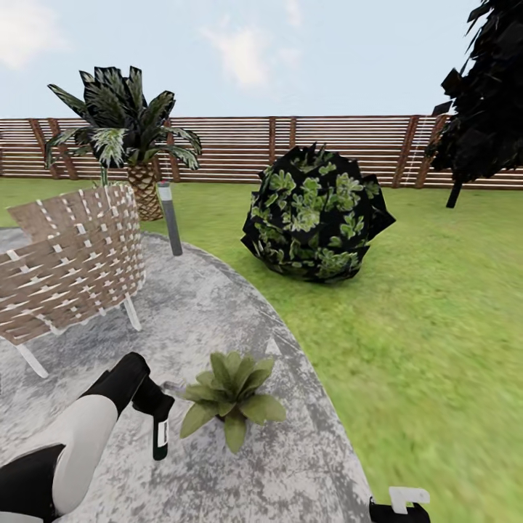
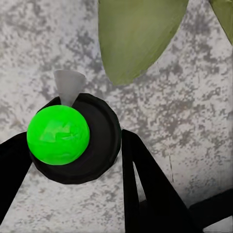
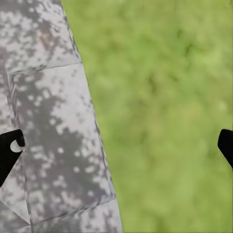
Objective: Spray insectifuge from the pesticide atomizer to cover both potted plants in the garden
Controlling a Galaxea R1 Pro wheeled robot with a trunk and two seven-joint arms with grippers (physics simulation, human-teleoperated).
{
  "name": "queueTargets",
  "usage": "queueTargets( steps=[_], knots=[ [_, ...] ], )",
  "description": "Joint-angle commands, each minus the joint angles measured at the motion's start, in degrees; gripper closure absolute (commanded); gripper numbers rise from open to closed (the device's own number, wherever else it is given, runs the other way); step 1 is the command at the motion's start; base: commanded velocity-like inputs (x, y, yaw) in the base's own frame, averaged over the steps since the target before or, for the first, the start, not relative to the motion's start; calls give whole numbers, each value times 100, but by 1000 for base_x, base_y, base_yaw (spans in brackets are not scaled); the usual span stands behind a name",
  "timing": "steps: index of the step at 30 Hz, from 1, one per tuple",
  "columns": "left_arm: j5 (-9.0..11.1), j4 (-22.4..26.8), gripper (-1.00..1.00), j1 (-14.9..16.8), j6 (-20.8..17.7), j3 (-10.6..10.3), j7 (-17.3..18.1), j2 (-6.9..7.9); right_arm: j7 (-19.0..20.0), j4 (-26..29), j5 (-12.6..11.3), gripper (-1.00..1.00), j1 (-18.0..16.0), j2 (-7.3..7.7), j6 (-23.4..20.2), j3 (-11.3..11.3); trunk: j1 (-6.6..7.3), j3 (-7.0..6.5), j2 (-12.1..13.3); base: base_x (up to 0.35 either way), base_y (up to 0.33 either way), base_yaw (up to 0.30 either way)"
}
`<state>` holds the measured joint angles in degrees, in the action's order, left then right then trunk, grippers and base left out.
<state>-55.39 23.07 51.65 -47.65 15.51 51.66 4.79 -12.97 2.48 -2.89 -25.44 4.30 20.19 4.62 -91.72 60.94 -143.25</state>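
While the left hand [image 2: 73,170] stays out of the reckoning as clamped on the pesticide atomizer [image 2: 73,138], bottle hanging over grey paving [image 1: 305,450] just beside a low potted plant [image 1: 231,396], the right hand [image 3: 116,145] hangs spread apart over the paving's edge and grass [image 3: 165,107].

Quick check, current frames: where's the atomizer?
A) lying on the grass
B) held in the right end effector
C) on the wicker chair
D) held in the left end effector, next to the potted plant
D: the pesticide atomizer, with its green spot, sits between the fingers of the left end effector, over the grey paving beside the potted plant. The right end effector is open with nothing between its fingers.
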Motion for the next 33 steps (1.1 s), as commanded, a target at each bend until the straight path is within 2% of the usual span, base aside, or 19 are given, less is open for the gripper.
queueTargets(
  steps=[1,6,10,11,13,16,18,20,21,22,24,27,33],
  knots=[
    [-59,6,100,3,-9,17,78,-5,-21,-4,-31,-100,-2,1,17,50,-1,5,-2,154,0,189],
    [-64,-4,100,-16,21,-11,112,72,-21,-9,-28,-100,1,2,17,48,-1,5,-2,40,0,176],
    [-75,-12,100,-394,98,-17,127,198,-13,-15,-21,-100,2,9,12,49,-1,5,-2,3,0,22],
    [-76,-13,100,-477,180,-19,130,212,-13,-15,-20,-100,1,9,12,49,-1,5,-2,1,0,5],
    [-82,-13,100,-691,605,-21,138,234,-13,-13,-19,-100,3,9,12,54,-1,5,-2,0,0,2],
    [-148,-13,100,-794,845,-27,217,235,-12,-12,-20,-100,4,9,16,52,-1,5,-2,0,0,0],
    [-195,-13,100,-792,911,-24,565,224,-12,-11,-26,-100,4,36,20,49,-1,5,-2,0,0,0],
    [-287,-9,100,-782,911,-25,730,210,-12,-11,-27,-100,4,69,20,48,-1,5,-2,0,0,0],
    [-413,-7,100,-769,895,-79,791,213,-12,-11,-27,-100,4,78,20,48,-1,5,-2,9,0,0],
    [-606,-5,100,-748,875,-223,905,220,-12,-11,-27,-100,4,84,16,48,-1,5,-2,96,28,0],
    [-830,39,100,-732,860,-405,1259,232,-12,-11,-27,-100,3,86,13,54,-1,5,-2,198,133,0],
    [-991,72,100,-766,858,-482,1642,242,-12,-3,-27,-100,3,81,12,53,-1,5,-2,252,202,0],
    [-1043,82,100,-761,863,-488,1701,236,-12,-2,-36,-100,4,80,12,55,-1,5,-2,53,45,-26]
  ],
)
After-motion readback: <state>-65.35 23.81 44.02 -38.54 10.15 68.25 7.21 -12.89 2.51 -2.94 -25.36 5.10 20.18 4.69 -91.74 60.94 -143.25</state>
